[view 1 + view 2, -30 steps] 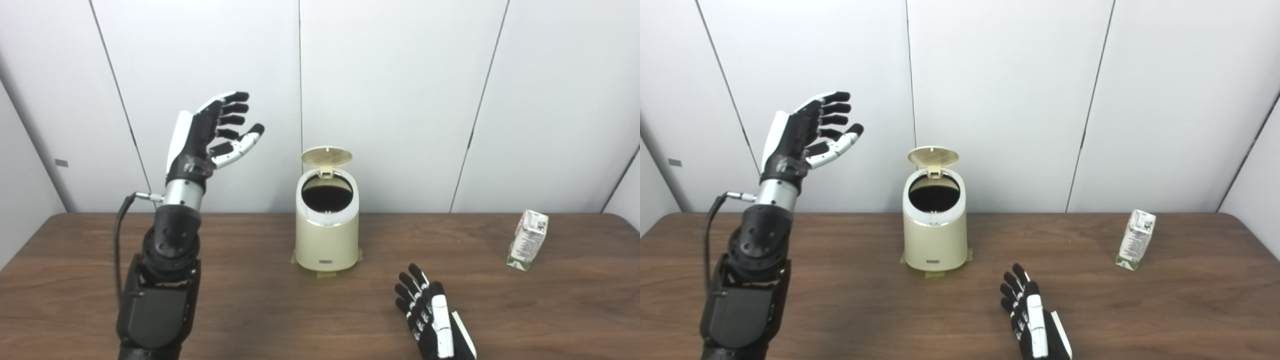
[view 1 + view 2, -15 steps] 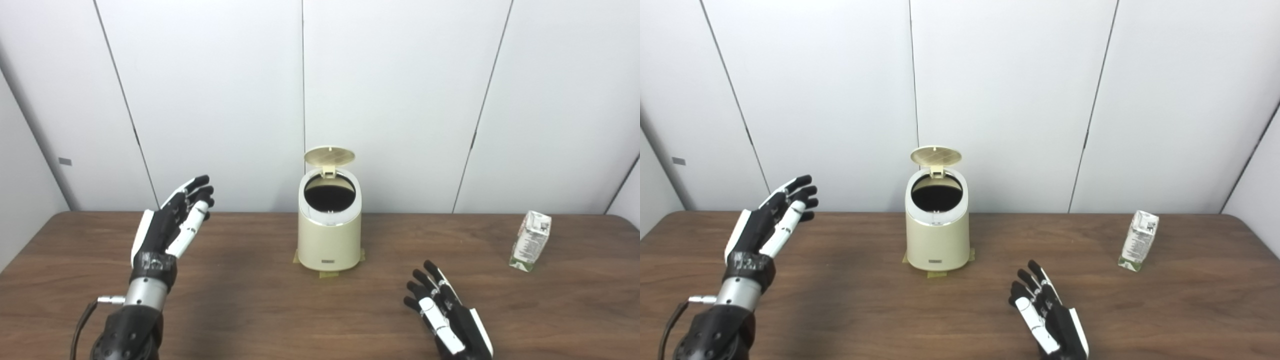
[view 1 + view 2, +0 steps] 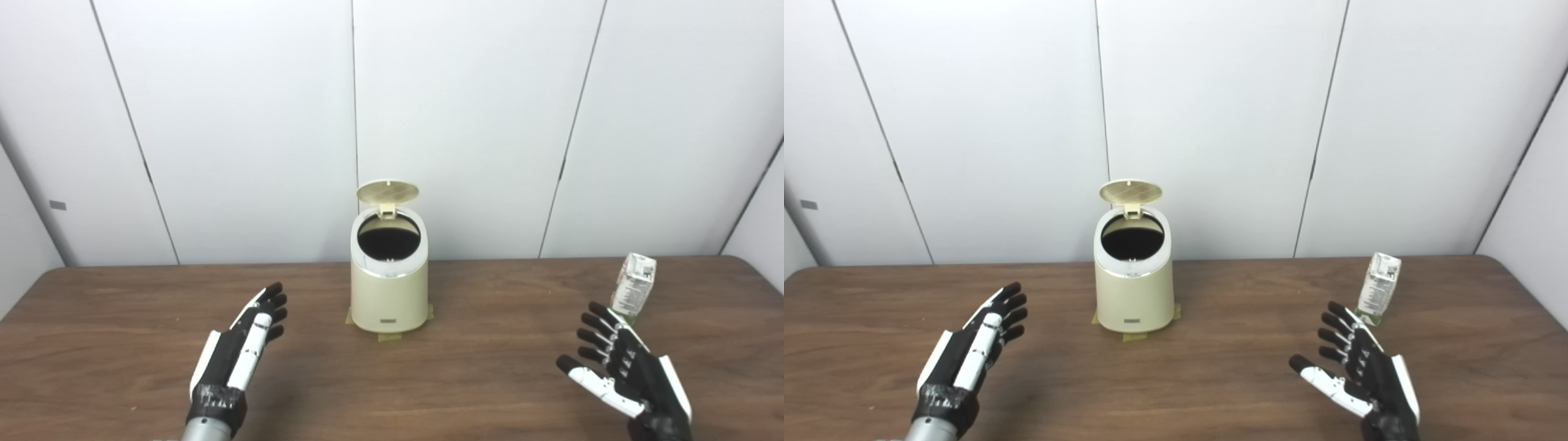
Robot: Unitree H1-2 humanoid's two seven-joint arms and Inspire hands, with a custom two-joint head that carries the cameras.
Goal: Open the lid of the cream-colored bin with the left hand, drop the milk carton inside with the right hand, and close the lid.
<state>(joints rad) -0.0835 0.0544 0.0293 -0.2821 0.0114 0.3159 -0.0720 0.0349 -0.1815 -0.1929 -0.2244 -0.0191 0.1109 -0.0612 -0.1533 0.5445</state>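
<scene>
Bench (image 3: 122, 294): brown wood, spans the whole frame, backed by white wall panels.

Cream-colored bin (image 3: 389, 288) is seen at bench centre, near the back edge, on what looks like tape patches at its base. Lid (image 3: 388, 191) is already tipped up on its rear hinge, dark opening exposed. Lid-opening step is judged done.

Left hand (image 3: 242, 349) is held low over the bench, left of the bin and well apart from it, fingers spread, nothing held. It is judged to be parked.

Right hand (image 3: 621, 373) is held at front right, palm turned inward, fingers and thumb splayed wide, empty. Fingertips are pointed forward and left, past the milk carton (image 3: 633, 286), which stands upright at the right side of the bench, just beyond the hand. No contact is seen.

Step in hand: reach for the carton, judged well under way.

Next move calls for: right hand advanced a little further, thumb and fingers brought around the carton's narrow body, then closed. Carton is tall and light, so a nudge before closure is likely to topple it. After the grasp, a lift and a carry leftward over the open bin are needed; the opening looks wide enough for an upright drop.
</scene>
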